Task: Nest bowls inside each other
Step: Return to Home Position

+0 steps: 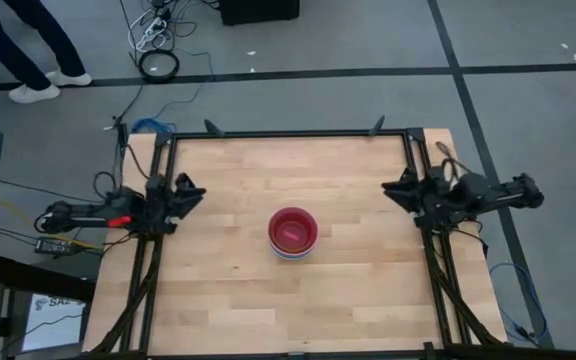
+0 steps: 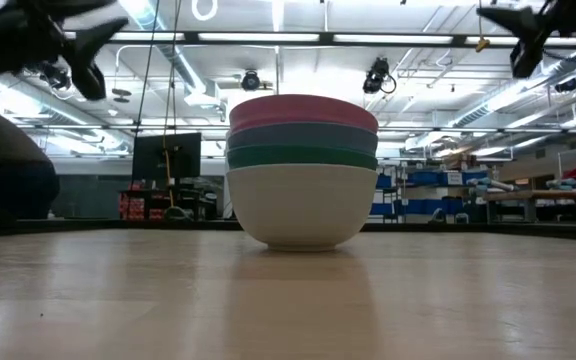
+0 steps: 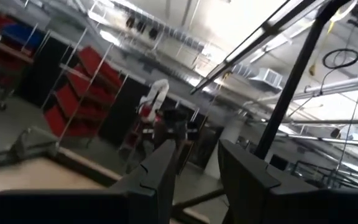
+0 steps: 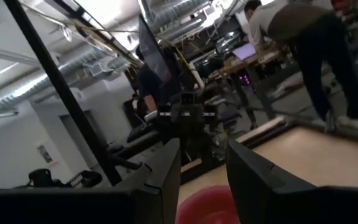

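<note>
One stack of nested bowls [image 1: 293,233] stands on its white bottom bowl [image 2: 301,205] in the middle of the wooden table. Above the white bowl, rims of a teal green bowl [image 2: 301,157], a blue bowl [image 2: 301,135] and the top red bowl [image 2: 301,108] show. My left gripper [image 1: 190,192] is drawn back at the table's left edge, open and holding nothing [image 3: 197,180]. My right gripper [image 1: 398,187] is drawn back at the right edge, also open and holding nothing [image 4: 204,180]. In the right wrist view the red bowl [image 4: 207,205] shows at the bottom edge, between the fingers.
Black frame rails [image 1: 288,133] run along the table's far, left and right edges. Bare wood [image 1: 368,290] lies all round the stack. A person's legs [image 1: 28,50] stand on the floor beyond the far left corner, near cables [image 1: 158,62].
</note>
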### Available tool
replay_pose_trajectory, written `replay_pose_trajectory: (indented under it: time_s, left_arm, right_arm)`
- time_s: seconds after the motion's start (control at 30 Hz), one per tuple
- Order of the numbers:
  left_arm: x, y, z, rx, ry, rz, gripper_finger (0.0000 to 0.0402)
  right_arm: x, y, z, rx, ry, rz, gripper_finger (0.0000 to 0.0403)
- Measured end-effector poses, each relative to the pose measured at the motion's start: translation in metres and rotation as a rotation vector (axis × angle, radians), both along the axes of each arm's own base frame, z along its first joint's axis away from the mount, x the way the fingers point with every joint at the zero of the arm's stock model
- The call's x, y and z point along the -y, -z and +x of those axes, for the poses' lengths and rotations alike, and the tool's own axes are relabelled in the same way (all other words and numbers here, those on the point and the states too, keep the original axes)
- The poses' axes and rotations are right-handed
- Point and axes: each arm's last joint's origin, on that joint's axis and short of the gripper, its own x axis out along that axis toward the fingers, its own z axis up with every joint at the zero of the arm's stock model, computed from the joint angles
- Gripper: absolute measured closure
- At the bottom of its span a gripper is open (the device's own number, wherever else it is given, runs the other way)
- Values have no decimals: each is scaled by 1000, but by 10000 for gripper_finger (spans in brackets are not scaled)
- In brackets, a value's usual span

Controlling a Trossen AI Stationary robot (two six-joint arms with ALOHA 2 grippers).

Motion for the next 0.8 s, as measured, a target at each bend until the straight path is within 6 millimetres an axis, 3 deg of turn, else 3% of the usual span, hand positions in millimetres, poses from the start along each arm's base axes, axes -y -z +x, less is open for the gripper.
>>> replay_pose_trajectory:
  time_s: [0.37, 0.57, 0.8]
  left_arm:
    - [0, 16, 6, -134, -24, 2, 273]
    - [-1, 16, 6, -131, -25, -1, 273]
    - [0, 15, 6, -125, -6, 6, 273]
  right_arm:
    - [-4, 58, 16, 100, -25, 127, 285]
    - [-2, 77, 20, -56, 49, 256, 284]
    - [-2, 79, 20, -73, 44, 283, 287]
